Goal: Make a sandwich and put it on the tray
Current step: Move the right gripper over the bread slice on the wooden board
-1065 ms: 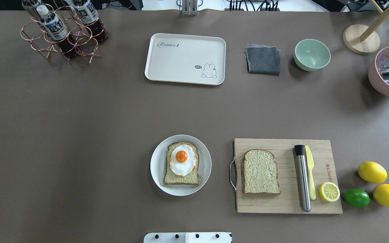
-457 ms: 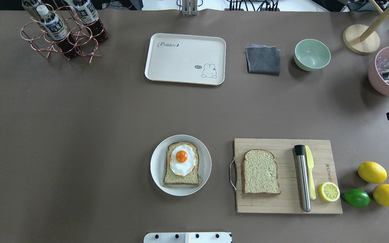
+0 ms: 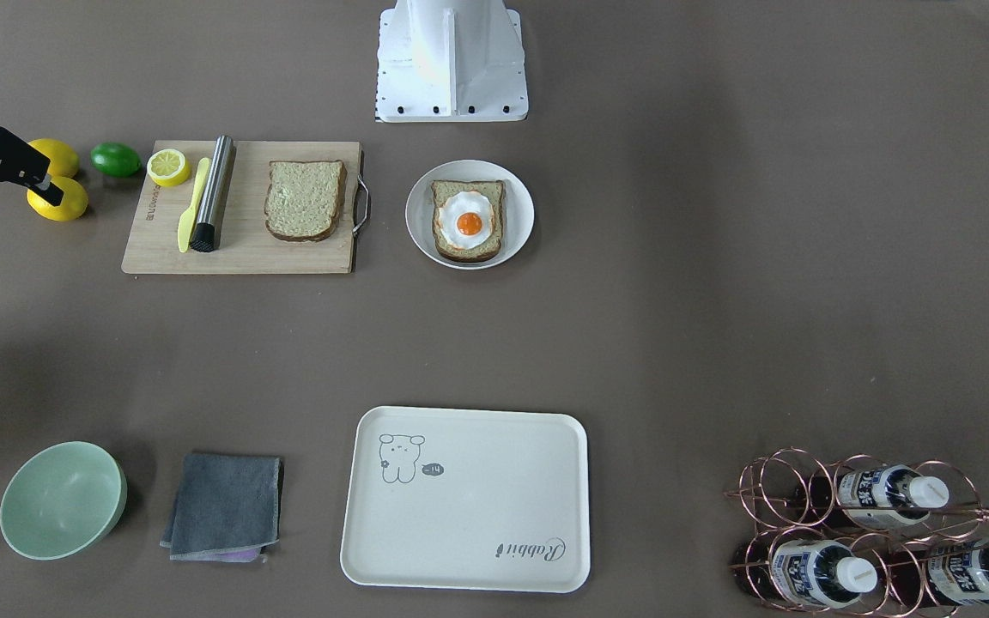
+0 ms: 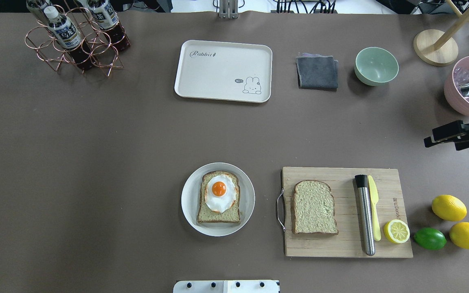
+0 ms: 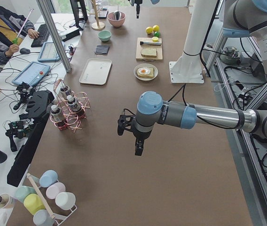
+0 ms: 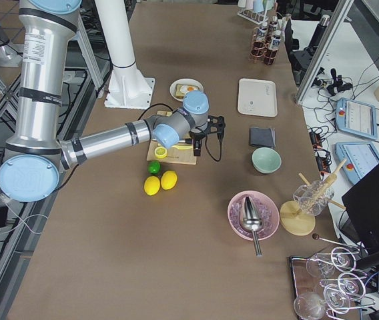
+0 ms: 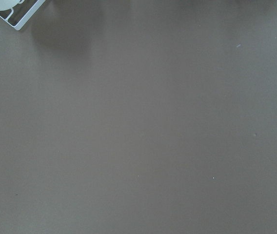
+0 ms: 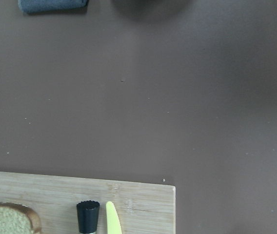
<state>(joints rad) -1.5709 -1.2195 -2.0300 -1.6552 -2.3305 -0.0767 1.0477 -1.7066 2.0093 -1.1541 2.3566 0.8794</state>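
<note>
Worktop [image 4: 96, 162], brown: your right tool [image 4: 430, 137], jaws apart, has just entered near the board [image 4: 385, 179], likely for the bare slice [image 4: 314, 207]; left tool [image 5: 138, 149] state: idle; open or closed, cannot tell.

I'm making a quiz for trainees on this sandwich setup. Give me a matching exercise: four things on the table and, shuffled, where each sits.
Things: 1 egg-topped bread slice; 2 plain bread slice; 3 tray; 4 lime.
Places: A on the cutting board; B between the bottle rack and the grey cloth; C on the round plate; D beside a whole lemon.
Pairs: 1-C; 2-A; 3-B; 4-D.
</note>
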